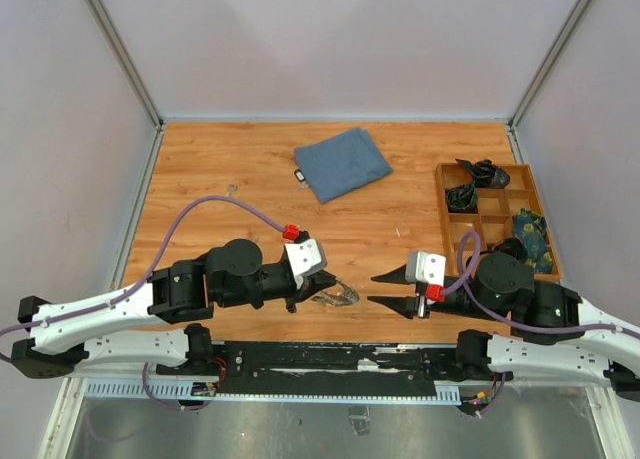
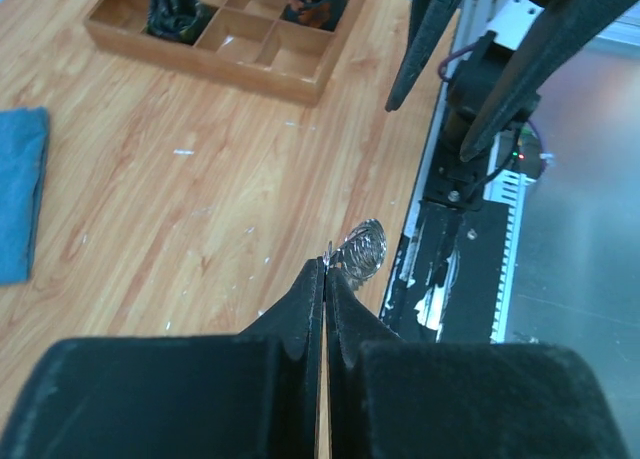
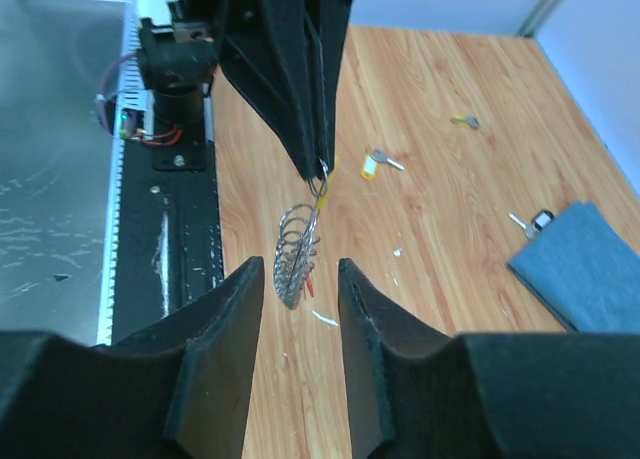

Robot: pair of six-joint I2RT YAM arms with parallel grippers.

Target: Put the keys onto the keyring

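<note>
At the table's near edge, left gripper [image 2: 326,269]: jaws pressed fully together, pinching a thin wire loop of the keyring [image 2: 362,247]. The keyring is a coiled grey metal piece. It hangs from the fingertips and reaches just past them toward the right arm. Its lower end hangs clear of the table [image 1: 230,149].

Right gripper [image 3: 300,271]: jaws spread. It faces the left gripper and stands apart from it, and in its wrist view the keyring shows in the gap beyond its tips.

Keys lie loose on the wood:
- a yellow-headed key [image 3: 378,162] near the left arm
- a small key [image 3: 465,121] farther out
- a black-headed key [image 3: 535,221] just beside the blue cloth [image 3: 590,269]

Wooden compartment tray [image 1: 440,219]: on the table's right side, with dark items in several compartments.
</note>
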